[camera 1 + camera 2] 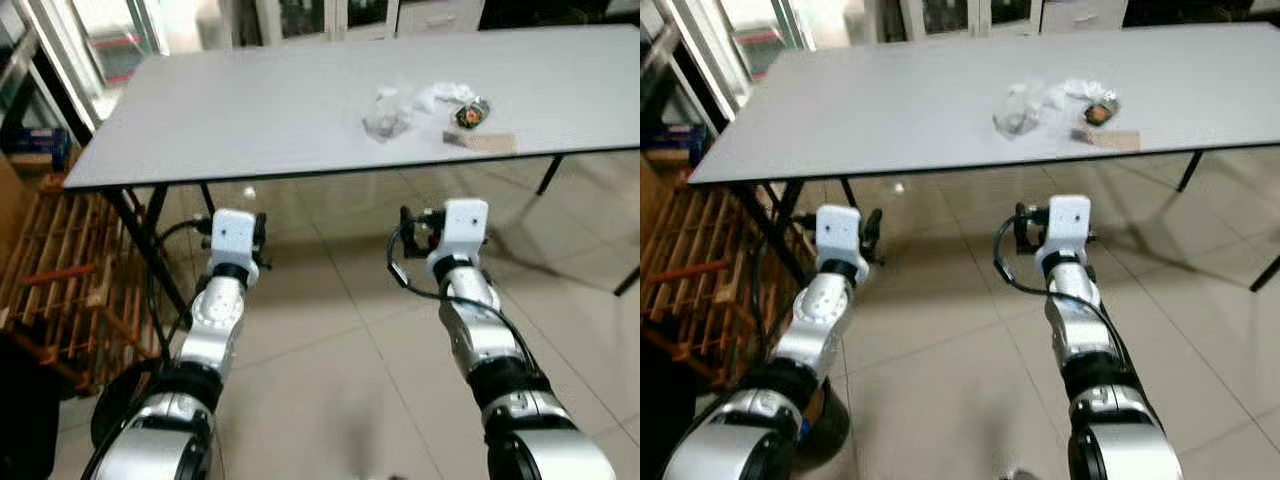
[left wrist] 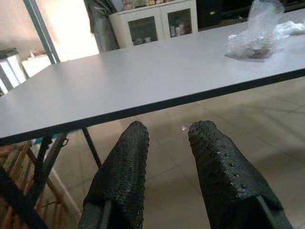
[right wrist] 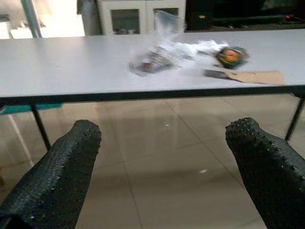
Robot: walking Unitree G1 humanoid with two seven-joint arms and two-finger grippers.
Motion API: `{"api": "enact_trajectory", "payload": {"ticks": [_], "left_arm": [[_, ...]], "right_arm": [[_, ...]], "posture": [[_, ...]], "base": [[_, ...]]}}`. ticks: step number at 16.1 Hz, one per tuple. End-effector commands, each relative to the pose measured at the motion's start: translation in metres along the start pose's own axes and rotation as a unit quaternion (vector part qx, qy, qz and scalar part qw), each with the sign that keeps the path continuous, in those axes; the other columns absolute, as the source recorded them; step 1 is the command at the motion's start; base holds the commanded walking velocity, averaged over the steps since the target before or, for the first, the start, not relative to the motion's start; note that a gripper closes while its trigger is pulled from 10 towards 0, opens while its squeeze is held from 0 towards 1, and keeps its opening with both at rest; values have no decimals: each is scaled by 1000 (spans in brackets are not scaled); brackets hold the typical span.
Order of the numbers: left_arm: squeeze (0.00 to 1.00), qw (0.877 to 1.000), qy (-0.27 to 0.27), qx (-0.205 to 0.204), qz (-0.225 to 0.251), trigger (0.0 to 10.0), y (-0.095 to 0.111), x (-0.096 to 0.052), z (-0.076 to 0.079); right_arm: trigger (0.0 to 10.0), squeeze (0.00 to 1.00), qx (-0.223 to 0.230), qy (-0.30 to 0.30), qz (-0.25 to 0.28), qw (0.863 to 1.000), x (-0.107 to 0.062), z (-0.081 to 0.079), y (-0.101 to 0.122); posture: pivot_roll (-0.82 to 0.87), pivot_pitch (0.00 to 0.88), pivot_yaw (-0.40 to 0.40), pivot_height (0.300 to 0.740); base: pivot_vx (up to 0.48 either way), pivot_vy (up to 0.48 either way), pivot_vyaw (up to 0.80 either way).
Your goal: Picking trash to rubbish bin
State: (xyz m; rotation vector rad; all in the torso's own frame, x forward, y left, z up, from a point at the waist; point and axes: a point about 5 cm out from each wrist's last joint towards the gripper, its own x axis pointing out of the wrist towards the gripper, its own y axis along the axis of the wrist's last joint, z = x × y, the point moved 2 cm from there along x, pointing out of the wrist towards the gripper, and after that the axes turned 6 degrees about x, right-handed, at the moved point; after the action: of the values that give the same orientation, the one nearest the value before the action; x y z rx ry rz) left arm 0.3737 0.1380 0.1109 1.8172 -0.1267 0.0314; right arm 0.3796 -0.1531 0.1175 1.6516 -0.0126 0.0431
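Right wrist view: I see my right gripper [image 3: 164,167] spread wide in front of the grey table [image 3: 66,62]; crumpled clear plastic bag [image 3: 155,55], possibly wrappers beside it. Left gripper [image 2: 167,157] narrow.

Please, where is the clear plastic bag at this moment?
The clear plastic bag lies on the grey table, near its front edge toward the robot's right, just left of the white wrapper and brown paper.

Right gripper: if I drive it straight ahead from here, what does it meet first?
Probably nothing on the table: the right gripper, fingers wide open, points above the table's front edge, so it would pass over the tabletop. The crumpled plastic wrap lies below that line.
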Motion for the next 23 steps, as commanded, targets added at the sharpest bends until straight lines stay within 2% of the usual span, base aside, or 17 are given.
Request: {"api": "enact_trajectory", "payload": {"ticks": [1, 3, 15, 23], "left_arm": [[0, 1000, -7, 3, -4, 10000, 0, 0, 6], [0, 1000, -5, 2, -4, 10000, 0, 1, 5], [0, 1000, -1, 0, -3, 10000, 1, 1, 3], [0, 1000, 0, -2, -4, 10000, 1, 2, 3]], "right_arm": [[10000, 0, -6, -1, -3, 1000, -1, 4, -1], [10000, 0, -14, 4, -3, 1000, -1, 2, -1], [10000, 0, -16, 16, -5, 1000, -1, -3, -2], [10000, 0, -28, 15, -12, 999, -2, -3, -5]], "posture": [[-67, 47, 41, 740], [-66, 45, 40, 740], [-67, 37, 41, 740], [-70, 45, 40, 740]], "base": [[0, -480, 0], [0, -480, 606], [0, -480, 0], [0, -480, 612]]}}
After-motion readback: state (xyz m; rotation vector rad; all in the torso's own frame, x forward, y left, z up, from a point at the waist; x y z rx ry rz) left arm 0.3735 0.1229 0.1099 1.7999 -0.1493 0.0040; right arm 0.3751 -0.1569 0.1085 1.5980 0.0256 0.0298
